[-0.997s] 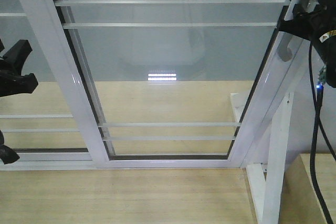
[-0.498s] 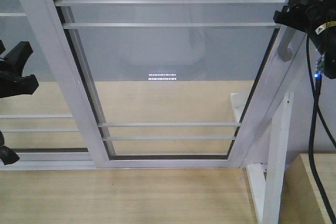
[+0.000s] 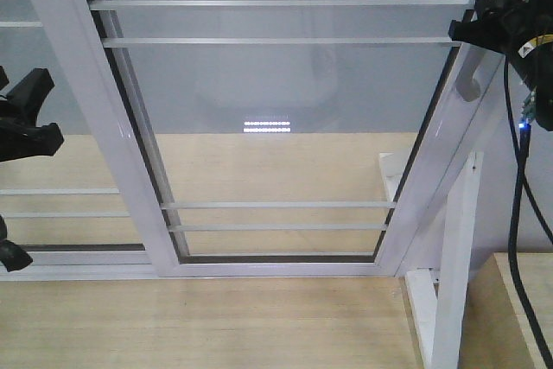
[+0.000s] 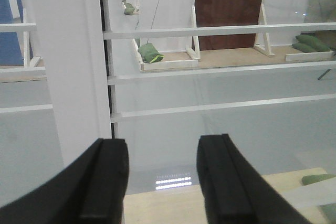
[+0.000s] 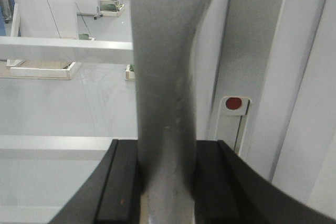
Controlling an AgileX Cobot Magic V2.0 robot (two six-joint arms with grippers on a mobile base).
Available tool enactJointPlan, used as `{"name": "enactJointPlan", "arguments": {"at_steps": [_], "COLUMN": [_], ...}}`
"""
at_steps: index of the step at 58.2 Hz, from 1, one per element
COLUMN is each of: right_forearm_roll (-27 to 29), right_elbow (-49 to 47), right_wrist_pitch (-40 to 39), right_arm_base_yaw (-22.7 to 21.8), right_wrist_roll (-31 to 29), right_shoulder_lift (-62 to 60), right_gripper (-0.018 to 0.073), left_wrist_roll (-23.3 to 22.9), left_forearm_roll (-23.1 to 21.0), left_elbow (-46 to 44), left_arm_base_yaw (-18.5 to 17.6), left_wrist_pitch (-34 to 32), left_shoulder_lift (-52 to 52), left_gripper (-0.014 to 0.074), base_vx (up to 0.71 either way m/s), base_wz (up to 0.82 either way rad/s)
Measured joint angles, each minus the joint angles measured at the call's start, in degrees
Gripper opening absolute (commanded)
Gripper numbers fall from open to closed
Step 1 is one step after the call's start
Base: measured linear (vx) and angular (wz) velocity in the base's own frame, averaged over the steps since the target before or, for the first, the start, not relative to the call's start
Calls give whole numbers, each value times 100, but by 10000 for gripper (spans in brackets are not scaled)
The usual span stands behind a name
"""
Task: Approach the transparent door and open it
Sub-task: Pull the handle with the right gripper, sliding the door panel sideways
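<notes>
Clamping the curved grey handle (image 5: pixel 163 77), the right gripper (image 5: pixel 167 182) sits at the upper right of the front view, placed, it seems, so that a sideways pull will slide the transparent door (image 3: pixel 276 110), which fills the middle of that view. The left gripper (image 4: pixel 163 182) hangs at the left edge, jaws apart and empty. No writing is legible: only a red dot (image 5: pixel 233 103) on the lock plate (image 5: pixel 252 40) and a yellow sticker (image 3: pixel 543 41) at the right edge, too small to read.
</notes>
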Motion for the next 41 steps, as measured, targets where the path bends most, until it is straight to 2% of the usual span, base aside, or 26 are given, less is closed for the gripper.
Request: {"name": "enactJointPlan", "arguments": {"at_steps": [16,41], "right_forearm_roll": [282,32], "right_elbow": [-7,-38], "right_wrist_pitch": [26,12], "right_arm_base_yaw": [353,1196], "right_wrist_roll": [-28,3], "right_shoulder_lift": [0,18], "right_gripper": [165,174], "left_wrist_roll": [0,0], "left_forearm_roll": [5,5], "left_elbow": [0,0], "left_arm_base_yaw": [0,0], "left_wrist_pitch": [43,98], "left_shoulder_lift": [0,0], "left_gripper": [444,444], "base_vx": [0,0], "base_wz": [0,0]}}
